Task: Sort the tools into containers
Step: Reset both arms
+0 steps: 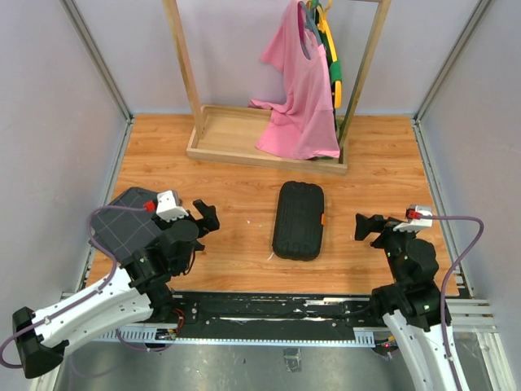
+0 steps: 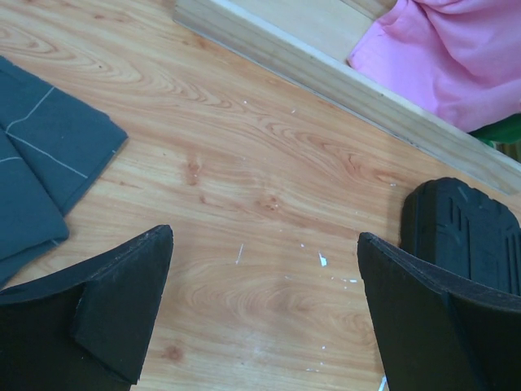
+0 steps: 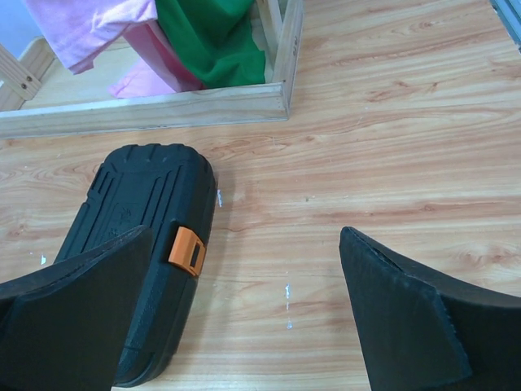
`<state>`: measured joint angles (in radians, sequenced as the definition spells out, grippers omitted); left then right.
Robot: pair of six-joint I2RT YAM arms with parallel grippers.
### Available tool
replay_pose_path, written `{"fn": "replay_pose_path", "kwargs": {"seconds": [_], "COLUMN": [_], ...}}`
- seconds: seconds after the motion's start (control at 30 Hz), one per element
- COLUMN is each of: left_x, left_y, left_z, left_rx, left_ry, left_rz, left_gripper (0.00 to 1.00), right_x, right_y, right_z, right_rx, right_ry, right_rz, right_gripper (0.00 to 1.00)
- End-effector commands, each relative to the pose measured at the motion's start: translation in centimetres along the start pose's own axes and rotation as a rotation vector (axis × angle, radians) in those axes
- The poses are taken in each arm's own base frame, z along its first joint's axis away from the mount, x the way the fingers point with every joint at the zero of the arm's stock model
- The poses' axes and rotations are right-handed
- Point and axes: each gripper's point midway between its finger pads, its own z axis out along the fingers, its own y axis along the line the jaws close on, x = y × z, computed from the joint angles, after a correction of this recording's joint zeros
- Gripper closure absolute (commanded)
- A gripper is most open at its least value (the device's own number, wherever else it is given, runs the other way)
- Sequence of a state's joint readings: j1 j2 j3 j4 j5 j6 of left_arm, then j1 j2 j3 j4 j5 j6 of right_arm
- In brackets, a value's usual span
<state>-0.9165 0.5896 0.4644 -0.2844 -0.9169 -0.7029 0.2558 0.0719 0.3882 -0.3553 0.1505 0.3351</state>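
The black tool case (image 1: 299,220) lies closed in the middle of the wooden table, its small orange latch (image 1: 323,218) on the right side. The same case (image 3: 138,236) shows with the latch (image 3: 186,251) in the right wrist view, and its end (image 2: 468,232) shows in the left wrist view. No tools are in view. My left gripper (image 1: 205,216) hovers left of the case, open, with bare wood between its fingers (image 2: 122,301). My right gripper (image 1: 368,226) hovers right of the case, open and holding nothing (image 3: 244,309).
A dark grey grid-patterned cloth (image 1: 126,228) lies folded at the left, under the left arm. A wooden clothes rack (image 1: 228,138) with a pink shirt (image 1: 297,98) and green garments stands at the back. Metal rails (image 1: 277,314) run along the near edge.
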Motion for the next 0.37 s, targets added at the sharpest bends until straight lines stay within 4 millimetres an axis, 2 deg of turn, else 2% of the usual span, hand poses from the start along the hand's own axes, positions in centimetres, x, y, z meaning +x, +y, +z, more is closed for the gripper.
{"fn": "replay_pose_path", "kwargs": {"seconds": [0.0, 0.33], "left_x": [-0.6, -0.79], "left_y": [1.12, 1.06], "left_z": [0.12, 0.26], "left_rx": [-0.055, -0.059], "left_ry": [-0.044, -0.053], "left_rz": [-0.031, -0.01], "left_gripper": [0.01, 0.01], "right_x": [0.54, 0.75], "right_y": [-0.52, -0.83], "right_z": [0.14, 0.4], "right_rx": [0.03, 0.058], "right_ry": [0.008, 0.008], "right_rz": [0.002, 0.042], "right_gripper": [0.02, 0.02]}}
